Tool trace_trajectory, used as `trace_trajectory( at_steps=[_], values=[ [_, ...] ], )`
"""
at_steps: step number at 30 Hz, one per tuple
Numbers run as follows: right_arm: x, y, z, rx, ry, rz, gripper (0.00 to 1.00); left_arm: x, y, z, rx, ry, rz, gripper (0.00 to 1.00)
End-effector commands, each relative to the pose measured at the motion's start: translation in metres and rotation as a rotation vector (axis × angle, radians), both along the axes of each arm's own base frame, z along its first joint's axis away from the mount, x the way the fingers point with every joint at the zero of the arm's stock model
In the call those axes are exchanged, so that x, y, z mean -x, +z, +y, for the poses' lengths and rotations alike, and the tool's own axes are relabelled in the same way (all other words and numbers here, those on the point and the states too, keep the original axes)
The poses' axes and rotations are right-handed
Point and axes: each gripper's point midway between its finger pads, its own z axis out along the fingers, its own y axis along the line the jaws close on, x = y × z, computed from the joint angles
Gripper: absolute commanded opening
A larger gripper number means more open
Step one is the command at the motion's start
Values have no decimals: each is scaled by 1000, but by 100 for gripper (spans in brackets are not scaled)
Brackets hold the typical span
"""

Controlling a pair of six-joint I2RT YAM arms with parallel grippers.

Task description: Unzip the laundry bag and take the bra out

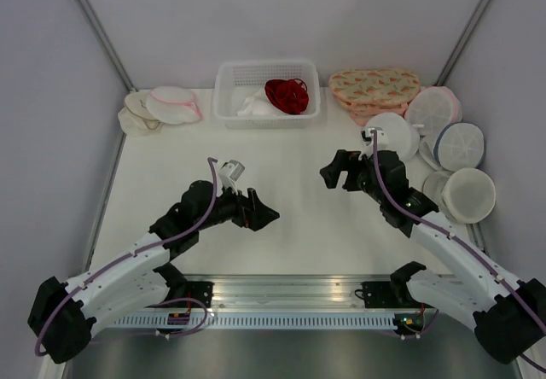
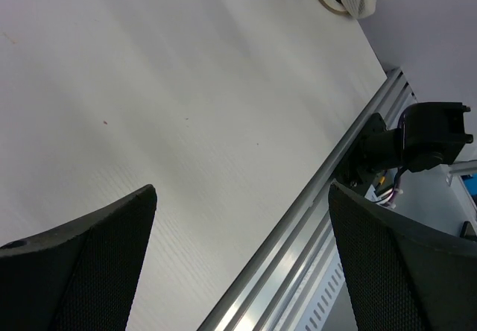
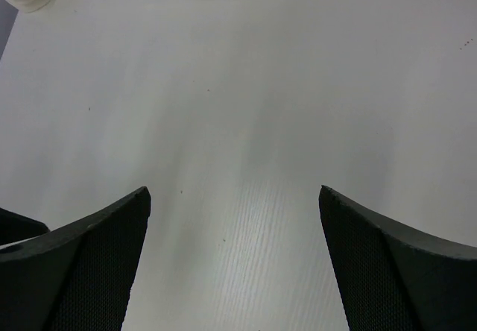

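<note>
our right gripper (image 3: 233, 191) hangs with its fingers spread wide and nothing between them, only bare white table (image 3: 246, 122) below. the left gripper (image 2: 240, 189) is the same: fingers well apart, empty, tilted over the table. the two face each other across the middle, only the left one well apart from every bag.

the laundry bag (image 1: 467, 194) lies at the table's right edge, just outside our right forearm, with the blue-rimmed disc bag (image 1: 461, 144) just behind it. we see no bra; we judge it is inside the mesh.

so the step in hand is the reach, and we think the right arm should take it, swinging out to the right. the zipper pull is too small to find from above, so we would bring the wrist camera over the rim first. then one gripper pins the rim while the other pinches the pull, since soft mesh will likely slide or bunch if tugged unheld.
</note>
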Motion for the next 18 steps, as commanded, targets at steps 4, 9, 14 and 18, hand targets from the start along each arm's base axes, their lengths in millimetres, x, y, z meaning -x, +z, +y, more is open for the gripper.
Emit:
trace_trajectory(
  at_steps=[4, 9, 14, 18],
  values=[
    [-36, -7, -8, 50, -139, 41, 98, 4, 2, 4, 36, 2, -24, 100],
    [-84, -32, -44, 9, -299, 142, 98, 7, -2, 12, 37, 33, -6, 100],
    [-130, -33, -132, 107, -637, 124, 98, 10, -5, 22, 39, 71, -13, 100],
    [-157, -32, -185, 168, -799, 136, 98, 15, -13, 30, 30, 93, 7, 100]
  ],
)
